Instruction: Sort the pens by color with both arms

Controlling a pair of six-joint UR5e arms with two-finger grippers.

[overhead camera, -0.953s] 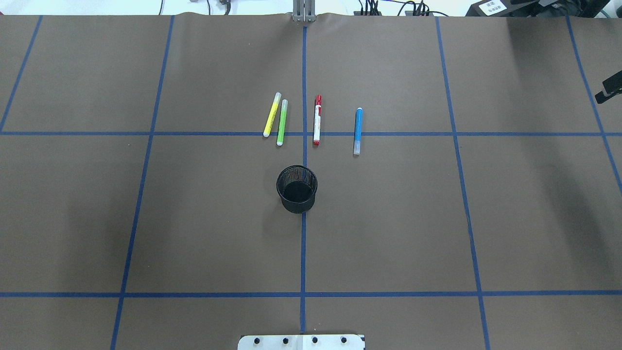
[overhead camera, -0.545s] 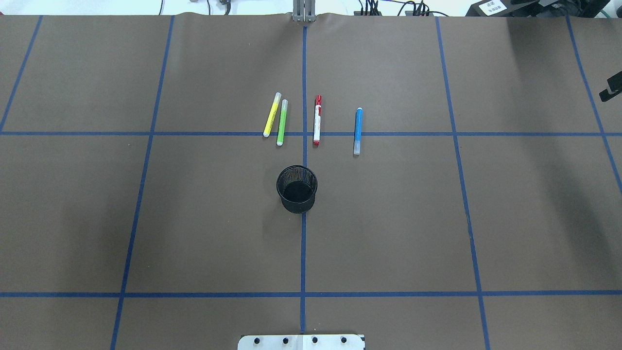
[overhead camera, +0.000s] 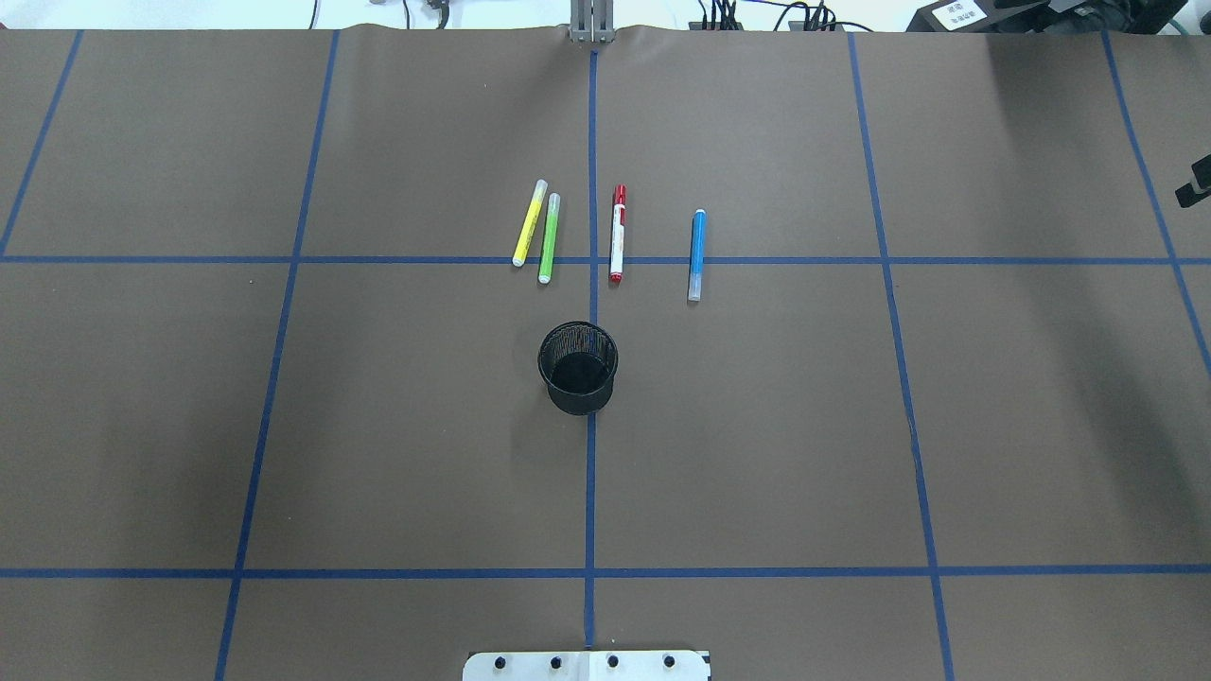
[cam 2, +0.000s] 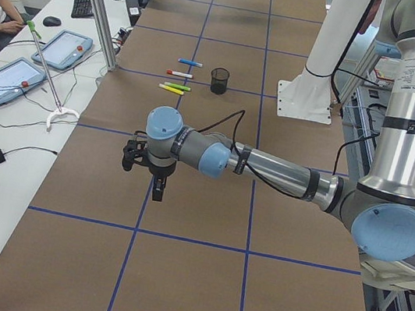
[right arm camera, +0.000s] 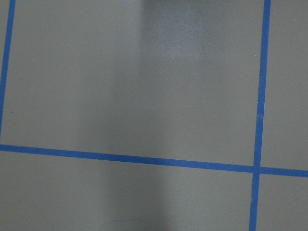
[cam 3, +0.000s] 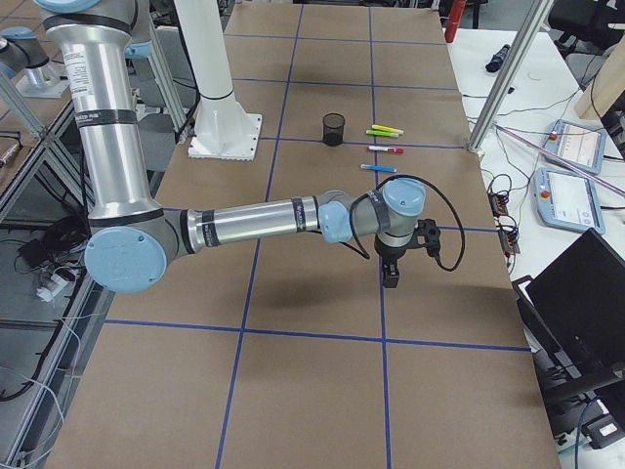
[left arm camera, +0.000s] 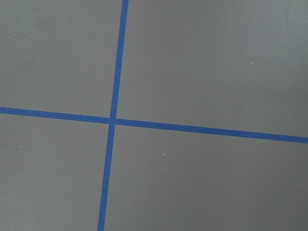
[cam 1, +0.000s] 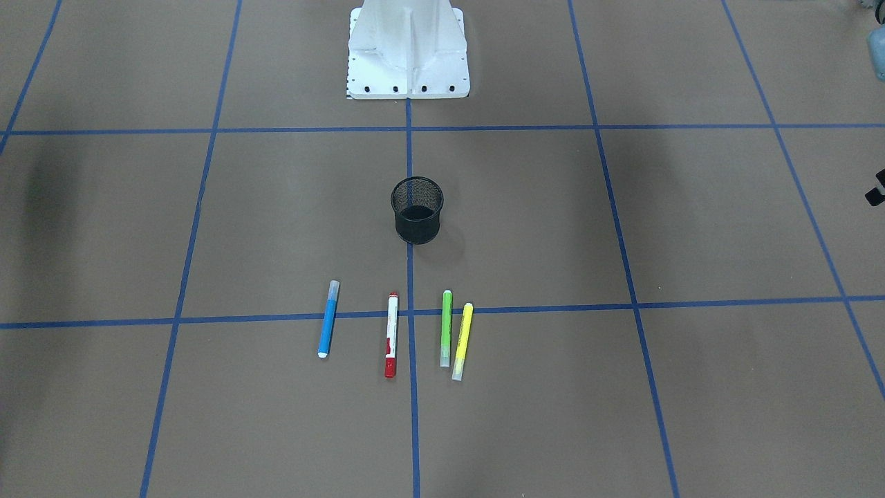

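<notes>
Start at the bottom of your front-facing view. The four pens lie flat on the brown table (cam 1: 691, 415) in a row across the lower middle of the frame, well clear of both arms. Each one crosses the horizontal tape line (cam 1: 553, 308).

- **Right end of the row:** the yellow pen (cam 1: 462, 341) reaches lowest in the frame. The green pen (cam 1: 446, 328) lies just beside it, and you cannot tell whether the two touch.
- **Left of them:** the red-ended pen (cam 1: 392, 334) lies just left of the centre tape line (cam 1: 409, 159), while the green pen lies just to its right.
- **Left end of the row:** the blue pen (cam 1: 328, 319) lies a little apart from the others.

Farther up, at the centre of the frame, the black mesh cup (cam 1: 417, 210) stands upright on the centre tape line, near the pens but not touching them. At the top centre is the white pedestal (cam 1: 408, 55).

In your left side view the left arm (cam 2: 269, 165) stretches across the middle of the frame. The left gripper (cam 2: 157, 192) hangs left of centre and points down at bare table. You cannot tell whether its fingers are apart or together.

In your right side view the right arm (cam 3: 254, 220) reaches across mid-frame. The right gripper (cam 3: 391, 276) points down just right of centre, and the state of its fingers cannot be told either.

Both wrist cameras show only brown surface and crossing blue tape.
</notes>
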